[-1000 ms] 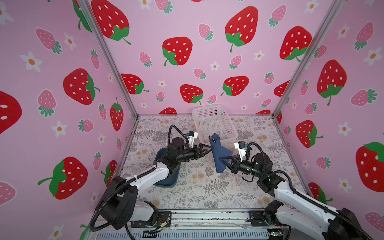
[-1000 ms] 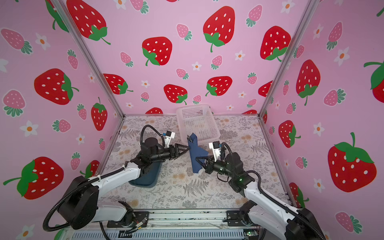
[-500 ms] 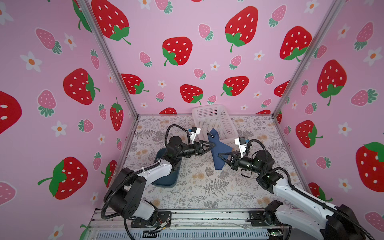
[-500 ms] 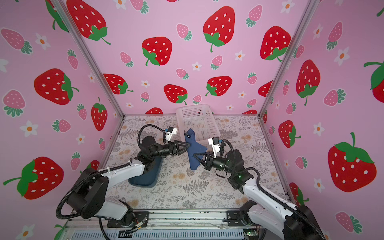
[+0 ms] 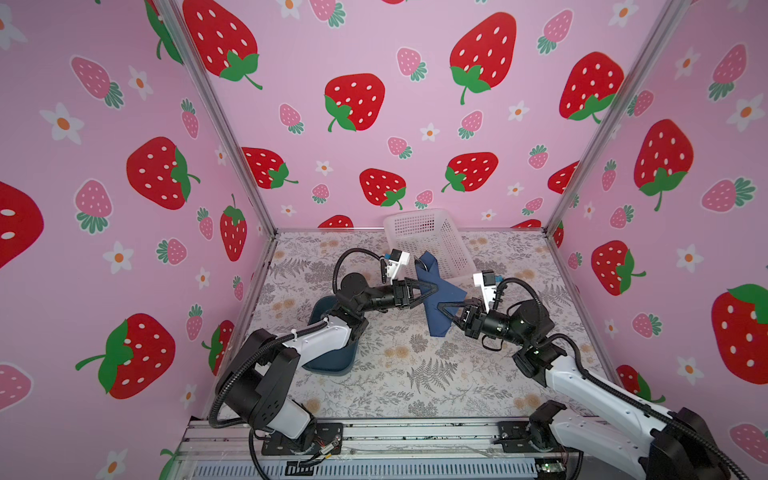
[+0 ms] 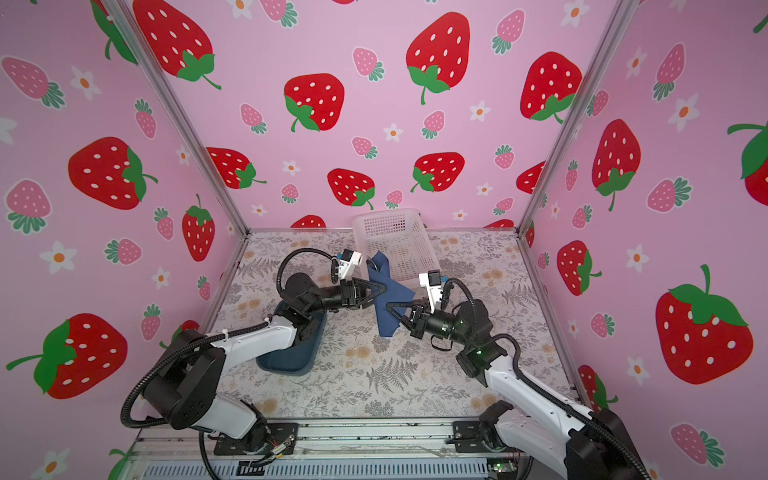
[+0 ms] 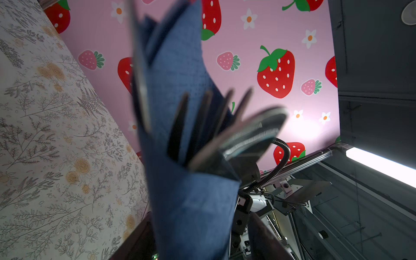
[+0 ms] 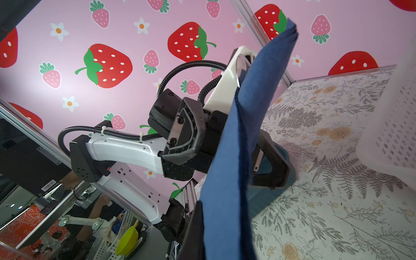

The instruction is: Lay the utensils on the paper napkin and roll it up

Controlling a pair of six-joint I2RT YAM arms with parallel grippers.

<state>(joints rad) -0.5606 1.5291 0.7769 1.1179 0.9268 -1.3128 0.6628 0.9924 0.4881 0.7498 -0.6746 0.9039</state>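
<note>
The paper napkin [image 5: 441, 291] [image 6: 398, 294] is wrapped into a navy bundle and stands tilted above the table in both top views. My right gripper [image 5: 441, 306] [image 6: 388, 306] [image 8: 220, 236] is shut on its lower part. My left gripper [image 5: 434, 288] [image 6: 383, 288] [image 7: 198, 238] straddles the bundle higher up, jaws open, with a gap at one finger. The utensils stick out of the wrap in the left wrist view: fork tines [image 7: 202, 117], a knife blade [image 7: 139, 67] and a blurred spoon [image 7: 254, 130]. The left fingers [image 8: 186, 135] show on either side of the napkin [image 8: 229, 157].
A white perforated basket [image 5: 432, 237] [image 6: 395, 241] stands at the back, just behind the bundle. A teal tray [image 5: 332, 357] [image 6: 291, 357] lies under my left arm. Pink strawberry walls close in three sides of the floral table [image 5: 415, 374].
My left gripper has moved right until its jaws stand around the bundle's upper part, and they have narrowed. The right gripper has kept its hold and lifted the bundle a little.
</note>
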